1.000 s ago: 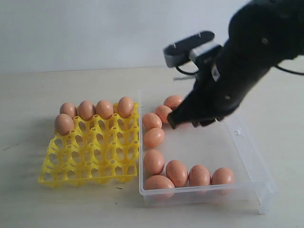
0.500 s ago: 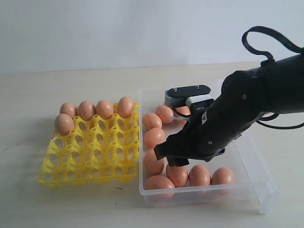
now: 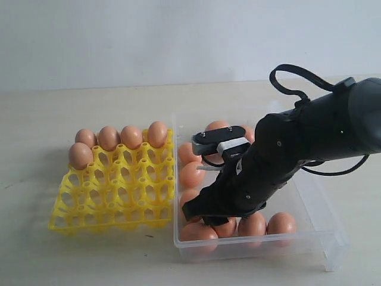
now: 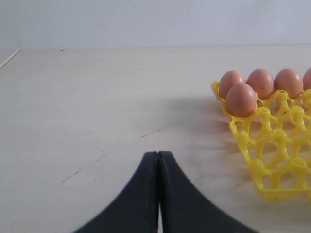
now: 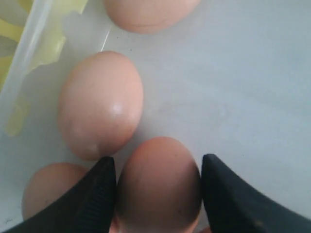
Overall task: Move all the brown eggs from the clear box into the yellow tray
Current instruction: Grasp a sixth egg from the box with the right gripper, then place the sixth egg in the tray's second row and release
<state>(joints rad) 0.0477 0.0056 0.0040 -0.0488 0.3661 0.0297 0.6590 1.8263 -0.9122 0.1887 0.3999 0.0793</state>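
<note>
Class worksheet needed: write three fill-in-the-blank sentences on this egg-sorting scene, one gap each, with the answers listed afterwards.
1. The yellow tray holds ___ brown eggs.
2. Inside the clear box, the right claw has one ___ between its fingers.
3. The left claw is ___, with nothing in it.
Missing words: five; egg; shut.

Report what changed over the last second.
The right gripper came down from above the far end of the clear box toward its near left corner; its fingers now flank one brown egg, grip uncertain. The yellow tray, its five eggs and the other visible boxed eggs stayed put.
</note>
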